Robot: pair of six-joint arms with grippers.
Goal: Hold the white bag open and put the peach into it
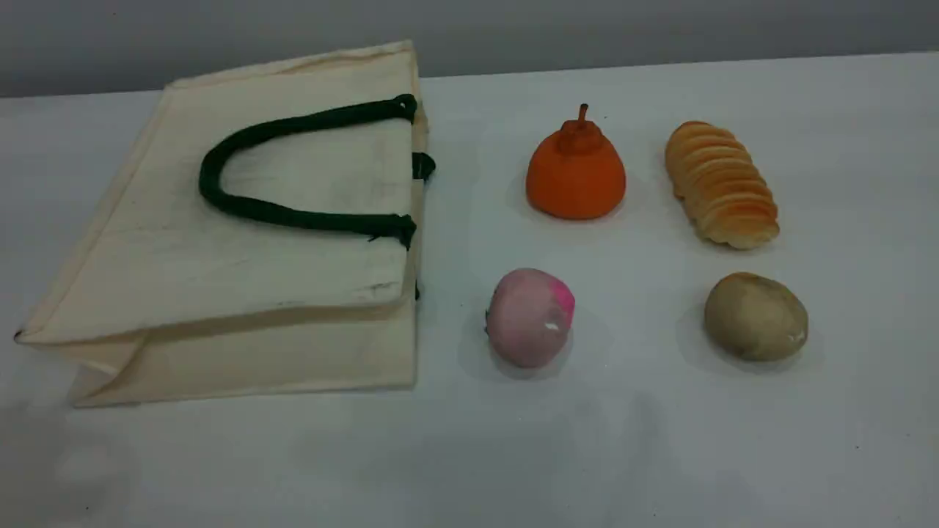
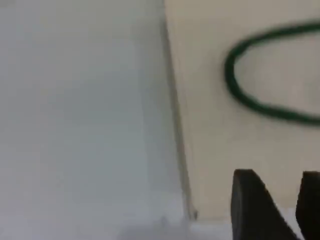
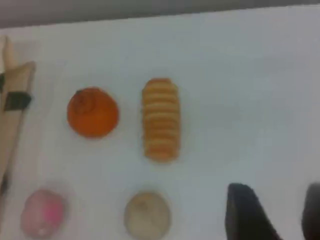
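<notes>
The white bag (image 1: 242,242) lies flat on its side at the table's left, mouth facing right, with one dark green handle (image 1: 220,202) resting on its upper side. The pink peach (image 1: 530,317) sits on the table just right of the bag's mouth. Neither arm shows in the scene view. In the left wrist view my left gripper (image 2: 282,200) hovers open over the bag (image 2: 215,140) near its corner, below the handle loop (image 2: 235,90). The right gripper (image 3: 280,212) is open above bare table, well right of the peach (image 3: 42,212). Nothing is held.
An orange pear-shaped fruit (image 1: 576,172) stands behind the peach. A ridged bread roll (image 1: 720,183) lies at the back right and a tan potato-like lump (image 1: 755,317) at the front right. The white table (image 1: 469,455) has free room along its front.
</notes>
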